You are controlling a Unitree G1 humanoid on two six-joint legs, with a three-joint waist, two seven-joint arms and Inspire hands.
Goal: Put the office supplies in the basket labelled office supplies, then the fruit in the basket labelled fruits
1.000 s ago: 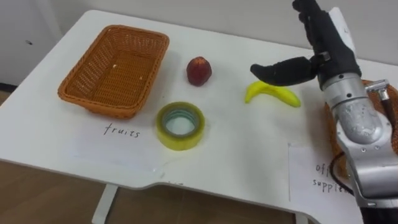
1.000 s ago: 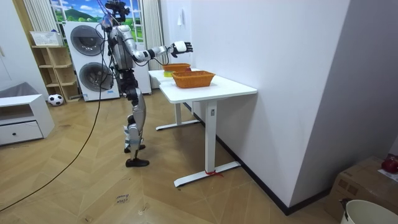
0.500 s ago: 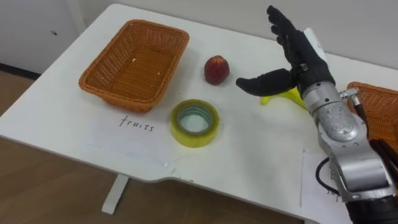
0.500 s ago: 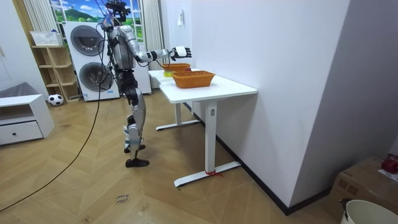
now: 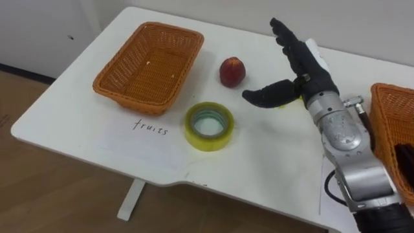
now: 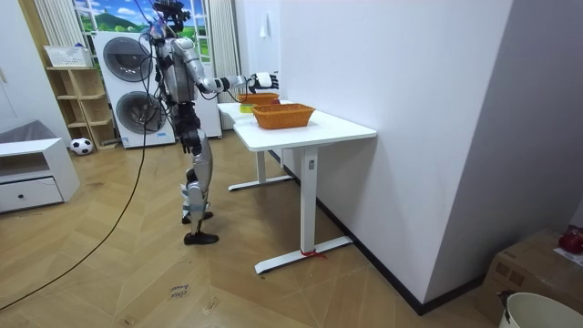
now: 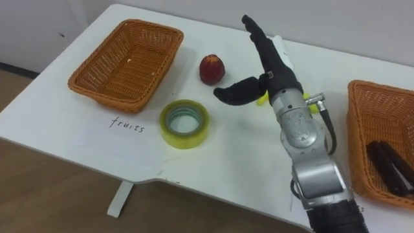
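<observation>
1. The robot stands at the long side of a white table, at the room view's left, with its right arm stretched out over the top.
2. The right hand is spread wide, fingers straight and thumb out to the side, and grips nothing.
3. A yellow banana lies on the table under that hand and is mostly hidden. The hand is not touching it.
4. A red fruit sits just beside the thumb tip, between the hand and the empty wicker basket at the left.
5. A yellow tape roll lies flat in front of the red fruit, near a handwritten paper label.
6. A second wicker basket at the right holds dark objects.
</observation>
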